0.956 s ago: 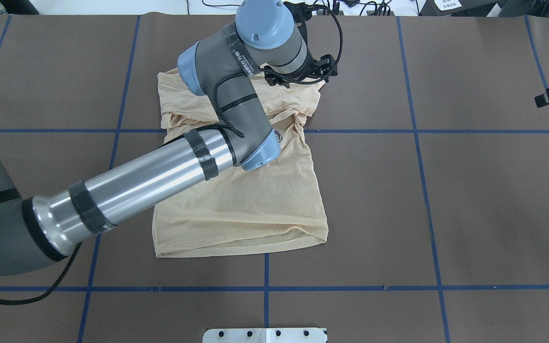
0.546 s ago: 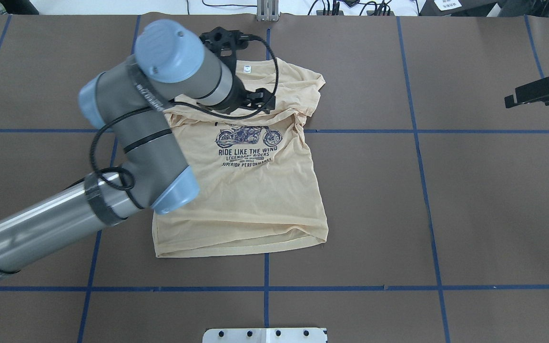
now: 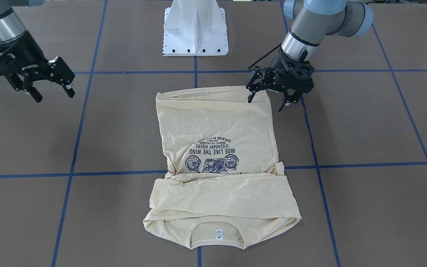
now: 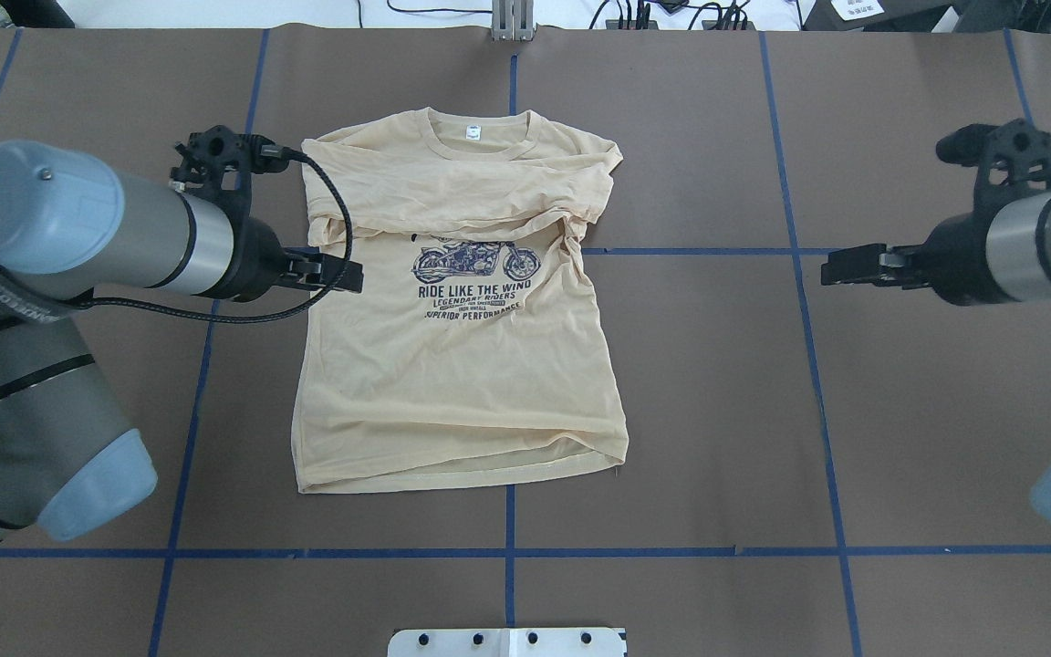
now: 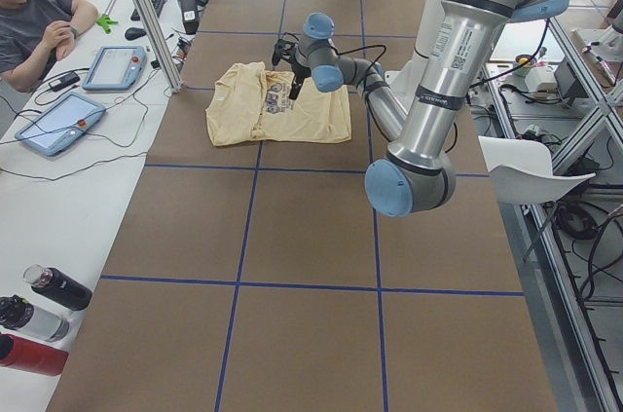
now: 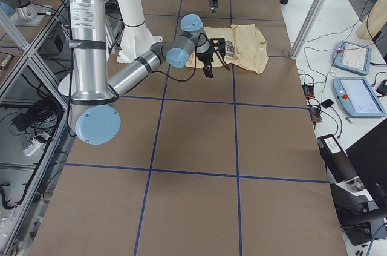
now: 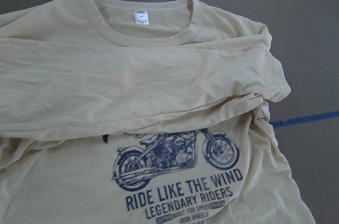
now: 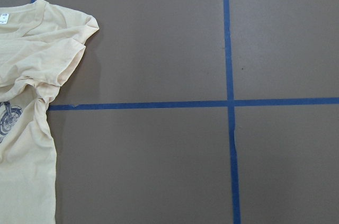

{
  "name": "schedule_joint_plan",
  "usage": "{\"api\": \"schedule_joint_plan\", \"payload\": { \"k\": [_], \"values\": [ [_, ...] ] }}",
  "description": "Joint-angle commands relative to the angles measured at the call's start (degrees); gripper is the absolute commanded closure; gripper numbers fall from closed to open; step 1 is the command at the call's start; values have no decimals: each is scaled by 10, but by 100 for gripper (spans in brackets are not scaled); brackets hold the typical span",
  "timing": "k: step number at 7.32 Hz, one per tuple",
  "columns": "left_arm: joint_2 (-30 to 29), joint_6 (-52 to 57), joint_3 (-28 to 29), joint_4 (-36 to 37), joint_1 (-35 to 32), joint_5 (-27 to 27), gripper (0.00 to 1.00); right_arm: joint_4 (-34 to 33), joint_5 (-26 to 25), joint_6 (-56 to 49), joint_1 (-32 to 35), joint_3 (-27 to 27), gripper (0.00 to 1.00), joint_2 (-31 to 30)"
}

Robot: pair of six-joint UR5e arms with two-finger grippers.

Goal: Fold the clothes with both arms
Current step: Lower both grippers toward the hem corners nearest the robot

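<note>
Here, left pincer (image 3: 266, 103): fingers spread apart with nothing between them. It hangs raised and pointing down at the shirt's edge on the robot's left.
Right pincer (image 3: 54, 95): fingers likewise apart and empty, hanging over bare tabletop well apart from the shirt on the robot's right.
Left arm (image 4: 78, 228): comes in from the overhead view's left, its wrist turned toward the cloth.
Right arm (image 4: 1027, 242): comes in from the overhead view's right, its wrist about level with the print.
Shirt (image 4: 462, 383): pale cream-yellow, lying spread in the middle of the tabletop between the two pincers. It lies print side up, with the collar on the side far from the robot and the hem toward the pedestal.
Sleeves (image 4: 452, 196): folded across the chest in a wrinkled band just below the collar, covering the top of the motorcycle picture.
Print (image 4: 471, 274): a navy motorcycle with "RIDE LIKE THE WIND" under it.
Neck label (image 4: 473, 132): small and white, inside the collar.
Tabletop (image 4: 717, 411): brown, marked into squares by blue tape lines (image 4: 717, 251).
Pedestal (image 3: 195, 29): white, at the robot's edge of the tabletop.
Person (image 5: 39, 22): seated at a white side table beyond the far edge, near two tablets (image 5: 115, 66).
</note>
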Motion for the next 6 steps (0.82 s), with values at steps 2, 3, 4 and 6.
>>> {"api": "schedule_joint_plan", "payload": {
  "k": [2,3,4,6],
  "values": [
    [84,-10,-35,-4,49,80,0,-7,-183,118,-183,17,0,-10],
    [93,-14,-35,-4,56,80,0,-7,-214,143,-218,17,0,-13],
    [115,-53,-33,-7,89,85,0,-8,-222,150,-230,17,0,-13],
    [116,-124,-23,-9,150,127,10,-8,-226,150,-230,16,0,-15]
  ]
}}
